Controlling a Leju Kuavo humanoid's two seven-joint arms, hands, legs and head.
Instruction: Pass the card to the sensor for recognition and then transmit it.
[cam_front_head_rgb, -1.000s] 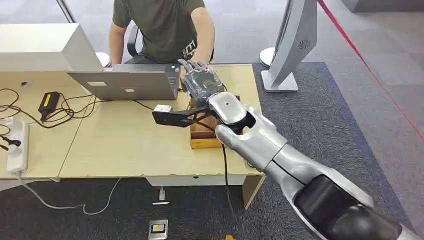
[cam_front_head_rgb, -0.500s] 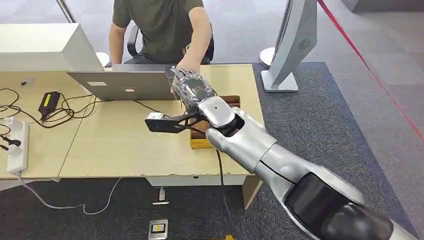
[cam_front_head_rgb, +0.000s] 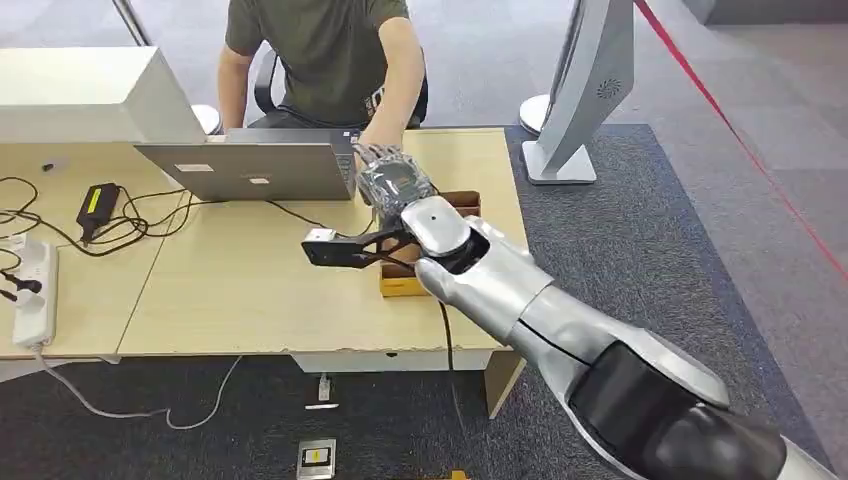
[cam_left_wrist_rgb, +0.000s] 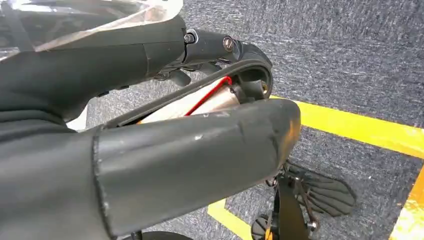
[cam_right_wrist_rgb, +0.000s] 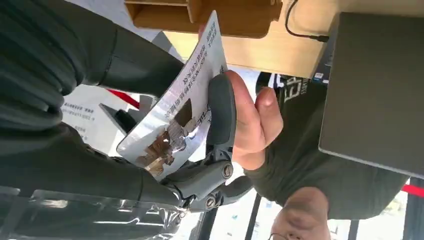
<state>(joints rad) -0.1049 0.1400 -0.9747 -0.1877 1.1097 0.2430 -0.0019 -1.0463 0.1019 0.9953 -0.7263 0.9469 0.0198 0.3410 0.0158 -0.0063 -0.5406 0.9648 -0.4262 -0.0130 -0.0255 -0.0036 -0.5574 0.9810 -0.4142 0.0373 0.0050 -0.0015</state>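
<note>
Right hand (cam_right_wrist_rgb: 165, 150) grips card (cam_right_wrist_rgb: 172, 110); person's hand (cam_right_wrist_rgb: 252, 125) touching it.

Light wood desk (cam_front_head_rgb: 250, 290) on dark grey carpet (cam_front_head_rgb: 640, 230); laptop (cam_front_head_rgb: 255, 170), power strip (cam_front_head_rgb: 33, 295), white stand (cam_front_head_rgb: 585, 90) beside.

card (cam_right_wrist_rgb: 172, 107) with small printed lines, none legible
</note>
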